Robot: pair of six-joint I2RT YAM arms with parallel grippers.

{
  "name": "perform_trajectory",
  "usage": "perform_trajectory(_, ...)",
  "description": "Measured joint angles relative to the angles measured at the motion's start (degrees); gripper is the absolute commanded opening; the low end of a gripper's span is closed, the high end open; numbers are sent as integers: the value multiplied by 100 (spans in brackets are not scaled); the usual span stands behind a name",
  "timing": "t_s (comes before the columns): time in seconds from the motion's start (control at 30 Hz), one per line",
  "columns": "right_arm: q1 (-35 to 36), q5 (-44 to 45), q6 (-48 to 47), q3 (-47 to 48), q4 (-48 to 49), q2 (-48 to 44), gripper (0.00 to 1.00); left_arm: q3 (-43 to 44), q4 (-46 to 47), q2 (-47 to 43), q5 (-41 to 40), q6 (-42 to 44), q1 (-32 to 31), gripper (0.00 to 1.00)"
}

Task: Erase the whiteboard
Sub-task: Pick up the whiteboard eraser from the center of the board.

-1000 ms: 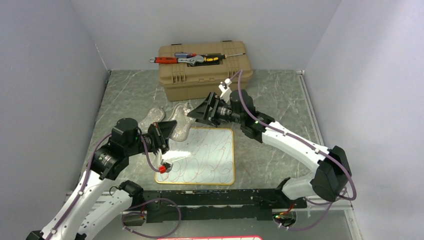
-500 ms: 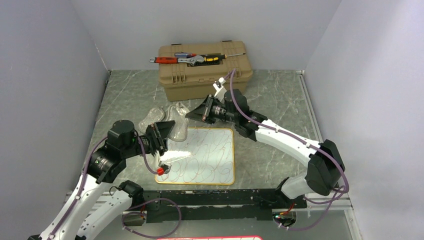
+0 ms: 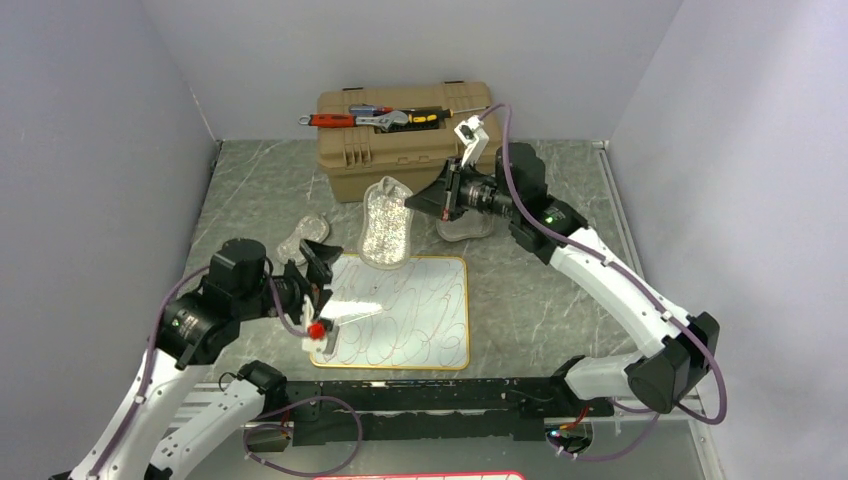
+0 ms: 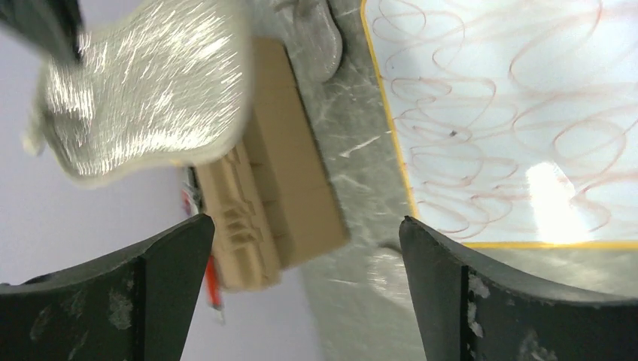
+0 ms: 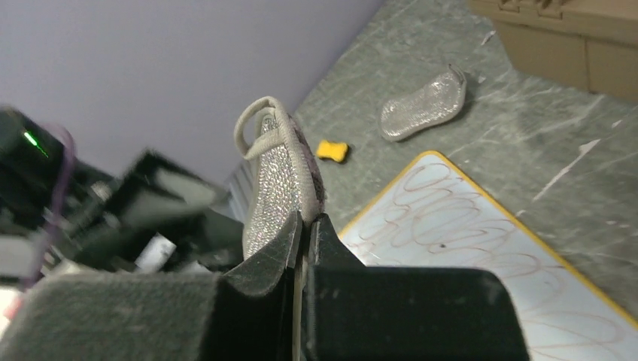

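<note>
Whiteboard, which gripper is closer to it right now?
Left. The left gripper hangs open at the whiteboard's far left corner; the right gripper is beyond its far edge, shut on a glittery silver item.

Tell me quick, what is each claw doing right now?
Left gripper: open, holding nothing.
Right gripper: shut on the silver scrubbing pad.

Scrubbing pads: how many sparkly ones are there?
3. One pad hangs from the right gripper by the whiteboard; the other two lie on the table, one further left and one further right. More might be hidden.
</note>
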Motion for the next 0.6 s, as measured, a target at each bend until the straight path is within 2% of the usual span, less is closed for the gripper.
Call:
perform_trajectory(0.1,4,-271,-1014,450,-769,-4,0,807,-179,485,-151,-1781,-2,99)
perform_trajectory(0.23,107,-638,-2033,603,-1567,-48,0,2076,-227,1443,-304,-3980,0,99)
perform_trajectory(0.33,308,-804,-2570,684,-2111,-42,0,2334,-76,1799,-289,-5368,0,99)
perform_trajectory(0.47,601,-909,-2861,831,-2315,-39,0,2319,-35,1912,-197,-6610,0,92)
perform_trajectory(0.6,728,-992,-2946,848,-2210,-48,0,2319,-48,1993,149,-7307,0,85)
